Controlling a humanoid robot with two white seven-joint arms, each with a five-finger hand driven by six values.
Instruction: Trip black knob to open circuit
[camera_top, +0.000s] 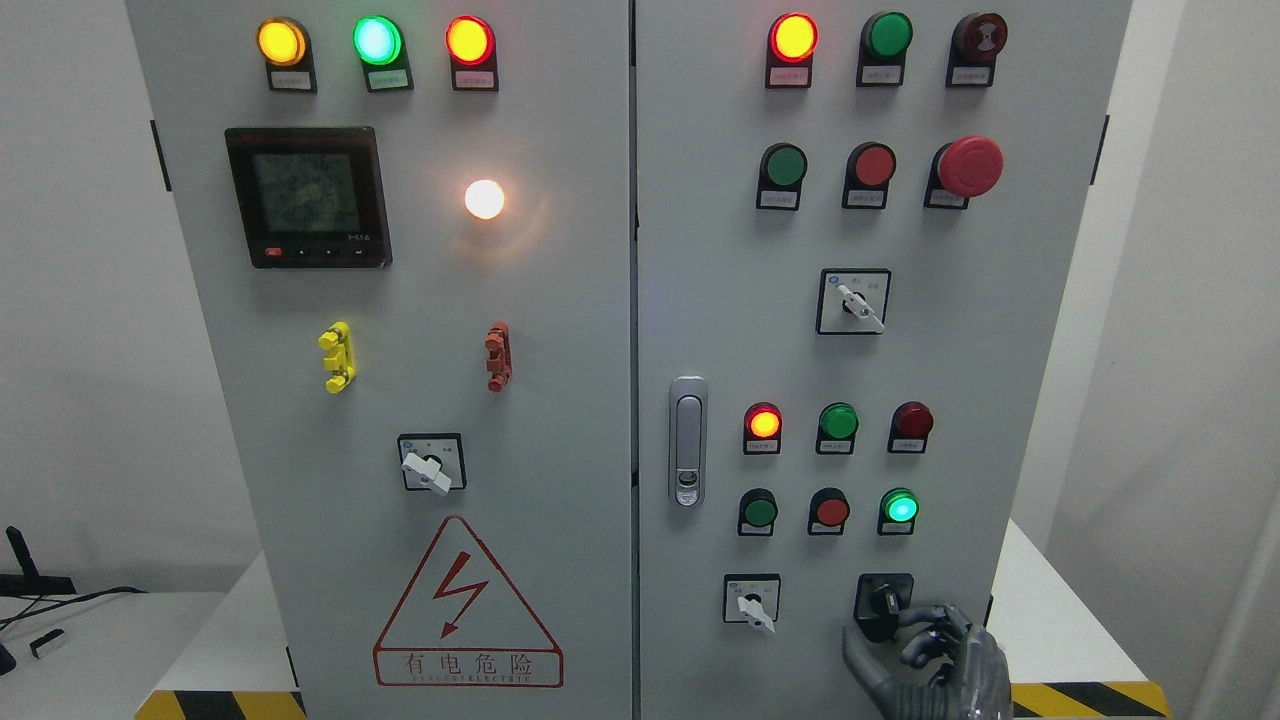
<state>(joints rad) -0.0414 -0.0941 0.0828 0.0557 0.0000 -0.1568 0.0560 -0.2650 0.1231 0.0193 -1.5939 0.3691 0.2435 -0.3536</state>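
Head view, sole view; entries follow.

Cabinet (560, 300): grey, two doors, standing on a white tabletop (1070, 640) with hazard striping at its front edge; left door carries three lit lamps, a meter (308, 196), a white lamp, yellow and red clips, a selector with white handle, a warning triangle (467, 605); right door carries lamp and button rows, a red mushroom stop (968, 166), two white-handled selectors, a latch (687, 441).

Black knob (884, 604): lowest row of the right door, far right of that row, on a black square plate; just right of the white-handled selector (752, 602); below the lit green lamp (899, 507); its grip reads as near upright, though dark on dark makes the exact set hard to tell; whether it stands at the closed or the tripped position cannot be told.

Right hand (925, 650): enters from the lower right corner; dark metal; fingers curled loosely, fingertips near the knob's lower right edge, thumb low and to the left beneath the plate; contact with the knob cannot be confirmed; nothing visibly pinched.

Governing relation: knob lies up and slightly left of the hand, close; the right hand is the only one near.

Judgement: scene fits either a reach toward the knob or a withdrawal after turning it.

Left hand: not in view.
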